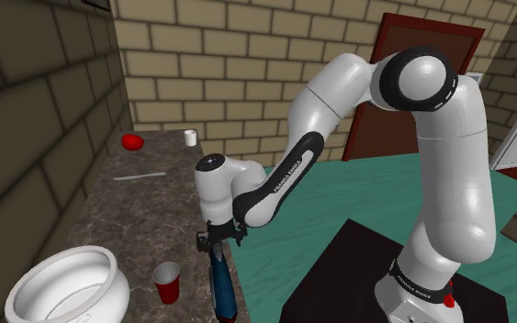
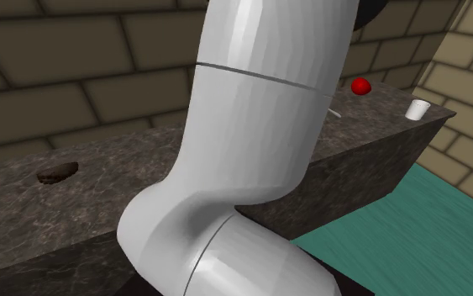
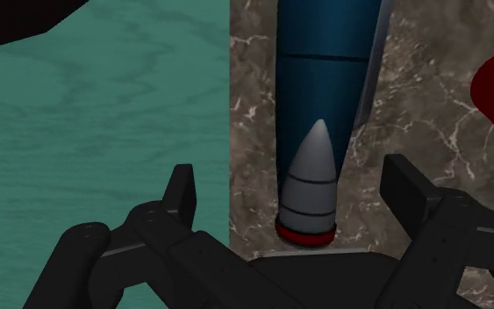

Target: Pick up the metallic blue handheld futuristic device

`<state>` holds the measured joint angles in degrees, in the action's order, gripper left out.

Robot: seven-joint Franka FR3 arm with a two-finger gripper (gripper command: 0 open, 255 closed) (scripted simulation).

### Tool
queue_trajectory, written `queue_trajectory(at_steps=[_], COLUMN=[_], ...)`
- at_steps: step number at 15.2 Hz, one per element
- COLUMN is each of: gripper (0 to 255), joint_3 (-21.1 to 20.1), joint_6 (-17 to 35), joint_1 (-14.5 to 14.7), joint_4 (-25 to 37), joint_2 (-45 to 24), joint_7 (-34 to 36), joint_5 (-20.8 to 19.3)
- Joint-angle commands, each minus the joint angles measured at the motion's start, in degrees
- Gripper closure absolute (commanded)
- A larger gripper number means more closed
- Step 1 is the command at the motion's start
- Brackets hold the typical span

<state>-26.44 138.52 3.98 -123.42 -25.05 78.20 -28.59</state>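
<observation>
The blue device (image 1: 221, 284) lies flat along the dark marble counter's edge nearest the stand, beside the drop to the teal floor. In the wrist view it is a dark blue tube (image 3: 324, 70) ending in a grey cone (image 3: 313, 184) with a red ring. My gripper (image 1: 218, 240) hangs just above that end, pointing down. My gripper (image 3: 290, 176) is open, one finger on each side of the cone, neither touching it. The finger (image 3: 182, 189) on the floor side hangs past the counter edge.
A red cup (image 1: 166, 282) stands close beside the device, with a big white bowl (image 1: 63, 289) further along. At the counter's far end are a red object (image 1: 133, 141), a small white cup (image 1: 190, 138) and a thin white stick (image 1: 140, 175). A brown lump (image 2: 57, 172) lies on the counter.
</observation>
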Motion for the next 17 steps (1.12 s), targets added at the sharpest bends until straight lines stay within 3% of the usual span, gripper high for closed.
queue_trajectory(at_steps=[1,11,12,17], gripper=[0,0,255,255], joint_3=[1.8,4.9,4.9,4.9], joint_6=[-0.1,3.2,3.2,3.1], joint_1=[2.5,5.0,5.1,5.0], joint_4=[4.6,7.2,7.2,7.1], joint_2=[-5.1,-11.3,-11.3,-11.2], joint_7=[3.7,6.8,6.8,6.8], joint_5=[-2.1,-5.6,-5.6,-5.5])
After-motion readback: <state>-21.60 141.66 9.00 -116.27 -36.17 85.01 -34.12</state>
